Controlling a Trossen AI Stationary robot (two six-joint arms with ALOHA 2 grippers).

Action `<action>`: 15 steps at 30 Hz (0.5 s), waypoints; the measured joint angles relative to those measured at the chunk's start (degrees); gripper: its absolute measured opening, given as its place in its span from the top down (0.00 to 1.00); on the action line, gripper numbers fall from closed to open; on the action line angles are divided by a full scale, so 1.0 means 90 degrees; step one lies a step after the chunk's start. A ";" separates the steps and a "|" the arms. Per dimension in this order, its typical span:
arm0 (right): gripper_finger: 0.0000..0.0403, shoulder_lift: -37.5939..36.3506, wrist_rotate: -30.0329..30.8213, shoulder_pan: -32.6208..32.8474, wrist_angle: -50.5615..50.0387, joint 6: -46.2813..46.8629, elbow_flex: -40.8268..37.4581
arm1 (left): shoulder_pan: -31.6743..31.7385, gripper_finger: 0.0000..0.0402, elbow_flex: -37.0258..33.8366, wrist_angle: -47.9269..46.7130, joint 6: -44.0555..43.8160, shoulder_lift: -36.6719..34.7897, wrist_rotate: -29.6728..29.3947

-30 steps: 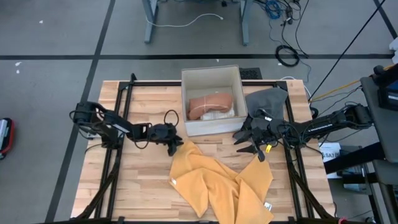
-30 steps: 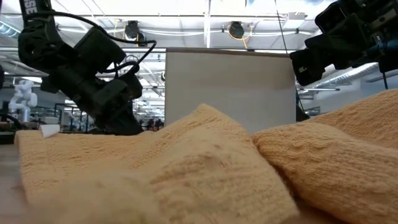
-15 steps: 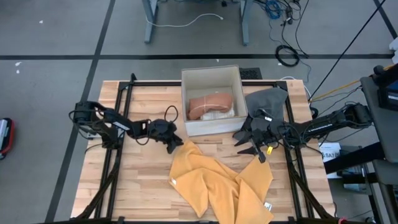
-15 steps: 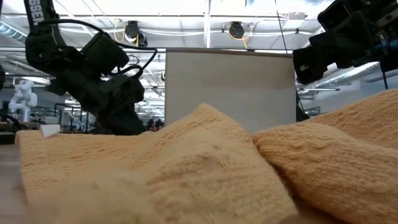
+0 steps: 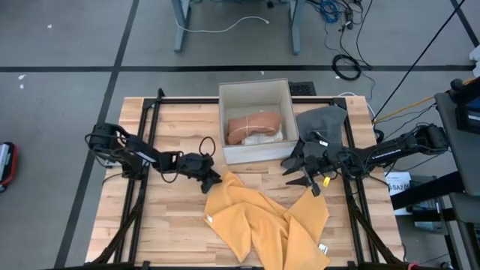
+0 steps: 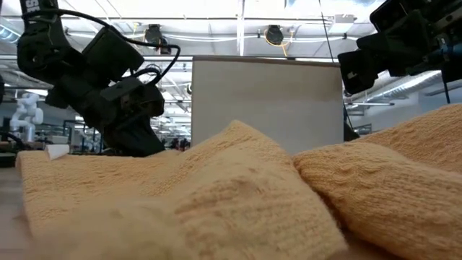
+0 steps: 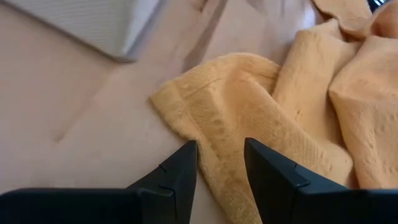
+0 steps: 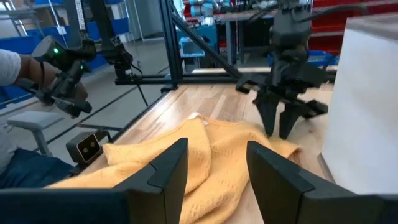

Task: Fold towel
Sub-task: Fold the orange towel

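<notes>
Shifted slightly sideways since the earlier frame, the left gripper [image 5: 208,180], fingers apart, straddles the near corner of the crumpled yellow terry towel [image 5: 264,222] on the wooden surface [image 5: 172,225], ready to pinch; the right gripper [image 5: 311,176] waits open.

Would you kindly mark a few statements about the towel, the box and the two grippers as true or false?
1. The yellow towel lies crumpled on the table. True.
2. The white box is empty. False: folded cloth, pinkish and white, lies inside it.
3. The left gripper is open at the towel's corner, holding nothing. True.
4. The right gripper is lifting the towel off the table. False: its fingers are open with nothing between them, near the towel's other end.
5. A grey cloth lies to the right of the box in the high view. True.
</notes>
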 joint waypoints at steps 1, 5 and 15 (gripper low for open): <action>0.62 0.0000 -0.0005 0.0000 0.0054 -0.0001 0.0000 | -0.0073 0.65 0.0000 0.0109 0.0004 0.0049 -0.0080; 0.62 0.0015 -0.0011 0.0007 0.0251 -0.0005 0.0000 | -0.0274 0.65 -0.0008 0.0640 0.0070 0.0224 -0.0212; 0.62 0.0066 -0.0018 0.0055 0.0402 -0.0002 0.0000 | -0.0338 0.78 -0.0010 0.1741 0.0641 0.0302 -0.0313</action>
